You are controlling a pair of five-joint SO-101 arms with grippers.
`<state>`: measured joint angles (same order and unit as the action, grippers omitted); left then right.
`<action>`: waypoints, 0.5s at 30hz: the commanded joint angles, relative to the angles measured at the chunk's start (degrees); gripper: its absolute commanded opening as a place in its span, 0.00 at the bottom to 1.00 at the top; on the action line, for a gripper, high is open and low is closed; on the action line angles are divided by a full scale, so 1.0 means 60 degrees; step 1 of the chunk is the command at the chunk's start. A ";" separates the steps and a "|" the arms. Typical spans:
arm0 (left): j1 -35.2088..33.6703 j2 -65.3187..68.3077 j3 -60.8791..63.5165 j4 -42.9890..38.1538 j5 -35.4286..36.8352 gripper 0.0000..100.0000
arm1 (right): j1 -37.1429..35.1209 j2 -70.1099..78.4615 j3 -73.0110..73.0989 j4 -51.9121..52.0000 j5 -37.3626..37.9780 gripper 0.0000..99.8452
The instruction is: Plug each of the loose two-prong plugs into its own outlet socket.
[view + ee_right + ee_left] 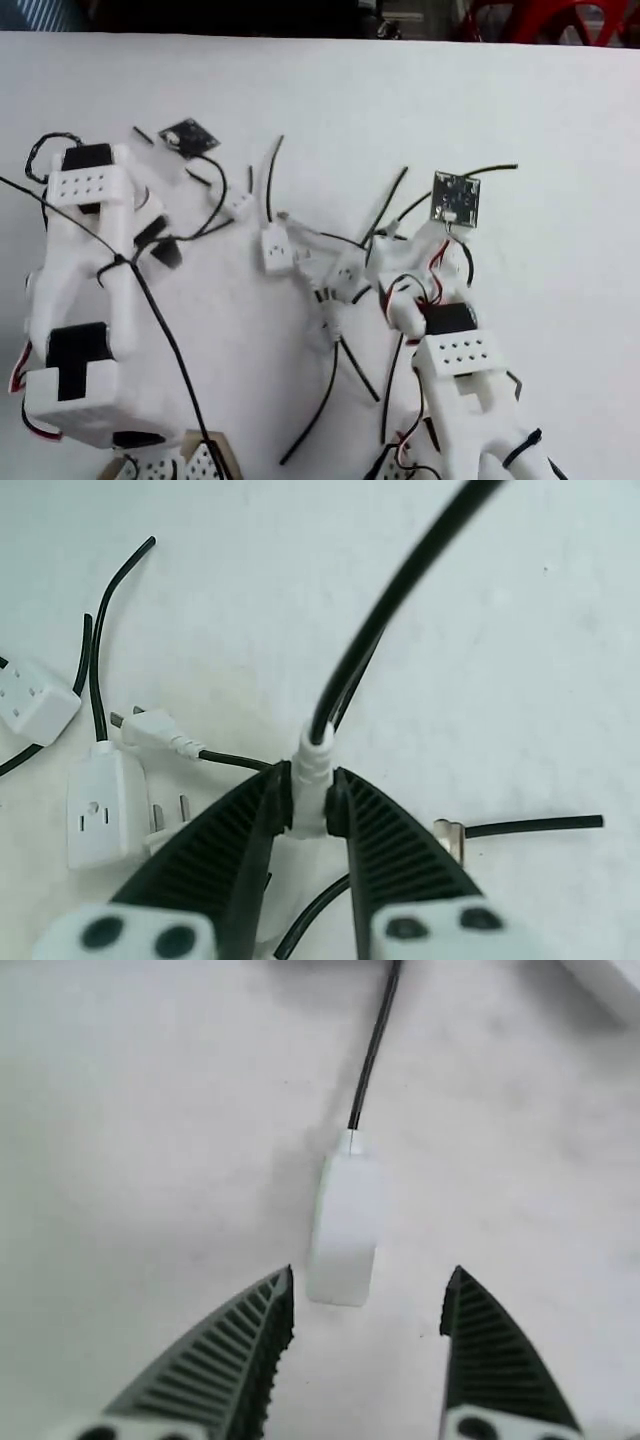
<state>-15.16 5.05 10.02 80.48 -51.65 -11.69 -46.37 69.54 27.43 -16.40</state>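
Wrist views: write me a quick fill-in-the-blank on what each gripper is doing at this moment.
1. The right gripper is ___ on a white plug.
2. The left gripper is ___, with a white block lying on the table ahead of it.
3. The cable running from that block is ___ in colour.
Missing words: shut; open; black.

White table (pixel 560 110), dark strip beyond its far edge, red frame (pixel 600 20) behind

White table (pixel 320 90) strewn with wiring
Lying mid-table: white outlet sockets (pixel 275 247), loose two-prong plugs (pixel 150 726) and black cords (pixel 530 826), some crossing one another.
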 commanded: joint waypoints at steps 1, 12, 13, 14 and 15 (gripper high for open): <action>-0.0110 -0.0579 -0.0454 -0.0454 -0.0176 0.24 | 0.0051 0.0007 -0.0059 -0.0183 0.0015 0.02; -0.1092 0.1751 -0.0278 -0.2886 -0.0176 0.24 | 0.0051 0.0007 0.0029 -0.0242 0.0015 0.02; -0.1282 0.2147 -0.0498 -0.3048 -0.0161 0.24 | 0.0051 0.0007 0.0029 -0.0242 0.0015 0.02; -0.1443 0.2557 -0.0806 -0.3136 -0.0161 0.24 | 0.0051 0.0007 0.0029 -0.0242 0.0015 0.02; -0.1604 0.2938 -0.1187 -0.3150 -0.0161 0.24 | 0.0051 0.0007 0.0029 -0.0242 0.0015 0.02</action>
<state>-20.88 14.29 8.70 64.84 -52.26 -11.69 -46.37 70.07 27.43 -16.40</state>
